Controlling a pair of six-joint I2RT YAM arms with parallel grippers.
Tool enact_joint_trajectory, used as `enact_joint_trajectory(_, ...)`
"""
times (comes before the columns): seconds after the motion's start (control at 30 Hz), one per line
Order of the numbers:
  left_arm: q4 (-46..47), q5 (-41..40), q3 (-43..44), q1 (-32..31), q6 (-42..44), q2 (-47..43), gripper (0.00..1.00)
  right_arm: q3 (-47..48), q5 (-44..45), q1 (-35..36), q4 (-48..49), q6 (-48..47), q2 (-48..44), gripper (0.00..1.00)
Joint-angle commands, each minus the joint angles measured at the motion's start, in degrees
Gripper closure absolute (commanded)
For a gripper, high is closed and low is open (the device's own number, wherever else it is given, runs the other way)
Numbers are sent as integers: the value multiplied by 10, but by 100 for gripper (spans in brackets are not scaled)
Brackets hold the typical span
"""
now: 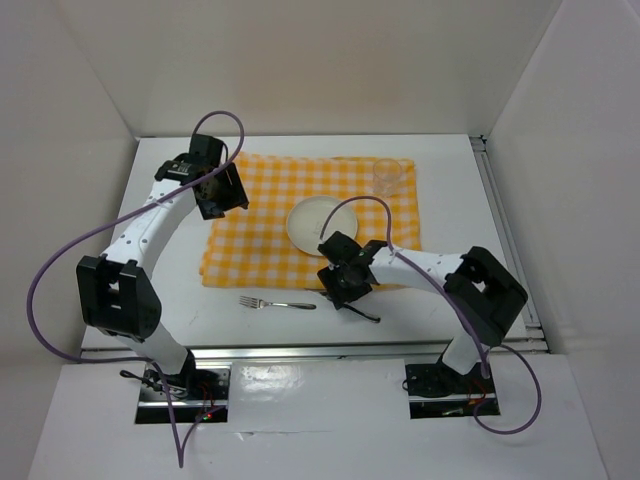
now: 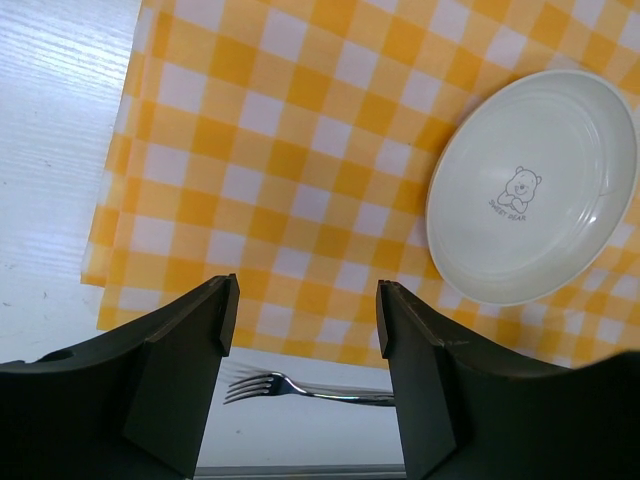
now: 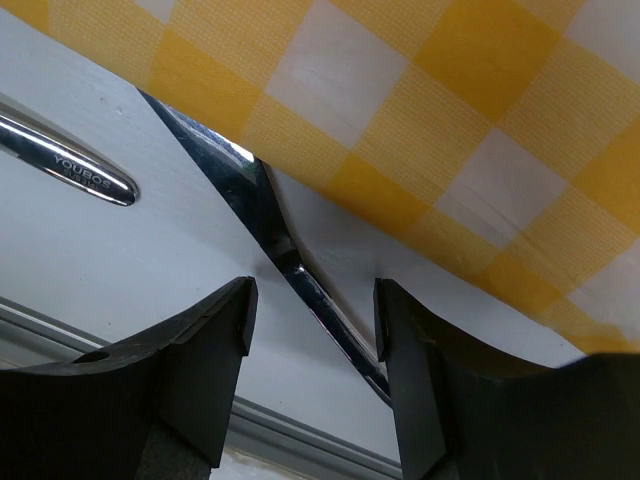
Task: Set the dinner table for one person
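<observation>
The right gripper (image 3: 315, 300) is held with its jaws apart, low over the dinner table (image 1: 455, 200), and nothing is gripped. What appears to be a knife (image 3: 262, 205) is straddled by the fingers and lies on the bare top just at the near edge of the checked cloth (image 1: 260, 220). The left gripper (image 2: 307, 290) is likewise spread and empty, hanging at about 10 o'clock from the plate (image 1: 318, 225). The plate is seen on the cloth, with a glass (image 1: 390, 175) at its 2 o'clock. A fork (image 1: 278, 303) is left off the cloth at the plate's 7 o'clock. The setting is judged partly done: cloth, plate and glass are placed, while both pieces of cutlery remain to be laid beside the plate.
</observation>
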Motion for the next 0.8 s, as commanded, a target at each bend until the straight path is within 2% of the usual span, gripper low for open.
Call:
enact_joint_trajectory(0.0,9,9,13,-1,-6,-9,26,7,-1,7,19,-22,-7,40)
enact_joint_trajectory(0.23,9,9,13,-1,0,2,26,2,-22,14,33,-28,36,52)
enact_joint_trajectory(0.4,9,9,13,-1,0,2,26,14,-72,25,22,-42,72,55)
enact_joint_trajectory(0.47,9,14,13,-1,0,7,26,19,-80,25,22,-48,85,62)
enact_joint_trajectory(0.5,9,14,13,-1,0,7,26,19,-87,25,22,-48,85,71)
enact_joint_trajectory(0.6,15,19,19,-1,0,13,26,19,-83,25,22,-42,90,86)
enact_joint_trajectory(0.63,15,19,19,-1,0,13,26,19,-75,30,22,-36,90,97)
enact_joint_trajectory(0.67,15,19,19,-1,0,13,26,19,-67,30,17,-36,95,100)
enact_joint_trajectory(0.77,15,19,19,4,0,19,26,30,-45,36,6,-36,95,100)
